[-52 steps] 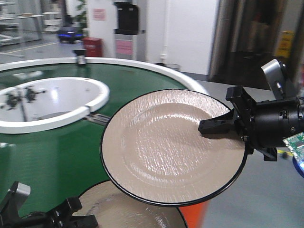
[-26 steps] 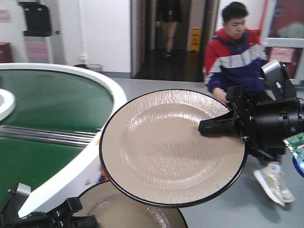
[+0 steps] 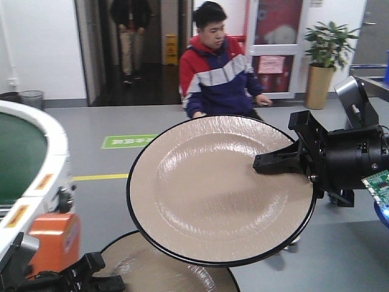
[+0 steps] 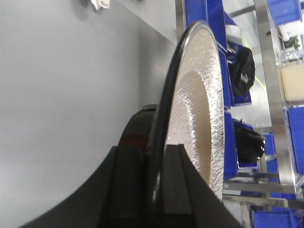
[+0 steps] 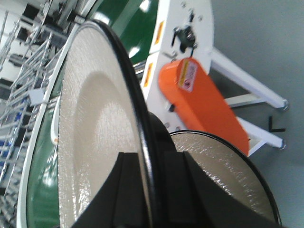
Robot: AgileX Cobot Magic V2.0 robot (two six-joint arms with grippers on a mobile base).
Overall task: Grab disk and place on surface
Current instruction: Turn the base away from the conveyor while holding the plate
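A beige disk with a black rim (image 3: 213,188) hangs tilted in mid-air in the front view. My right gripper (image 3: 270,163) is shut on its right edge. In the right wrist view the fingers (image 5: 130,190) clamp the rim of this disk (image 5: 95,133). A second, similar disk (image 3: 170,271) sits low in the front view, partly under the first. My left gripper (image 3: 100,281) is shut on that disk's edge. The left wrist view shows the second disk (image 4: 199,104) edge-on between the fingers (image 4: 175,185). The dark glossy tabletop with tape lines is out of view.
The green conveyor belt with its white rim (image 3: 27,149) and orange housing (image 3: 55,243) stands at the left. A person in a red and blue jacket (image 3: 216,73) is close behind the disk. A potted plant (image 3: 328,55) stands at the back right. Shelves with blue bins (image 4: 280,95) show in the left wrist view.
The whole view has swung to the right: the conveyor slid off to the left and the person moved to the centre. Both disks stay held in the same place in frame.
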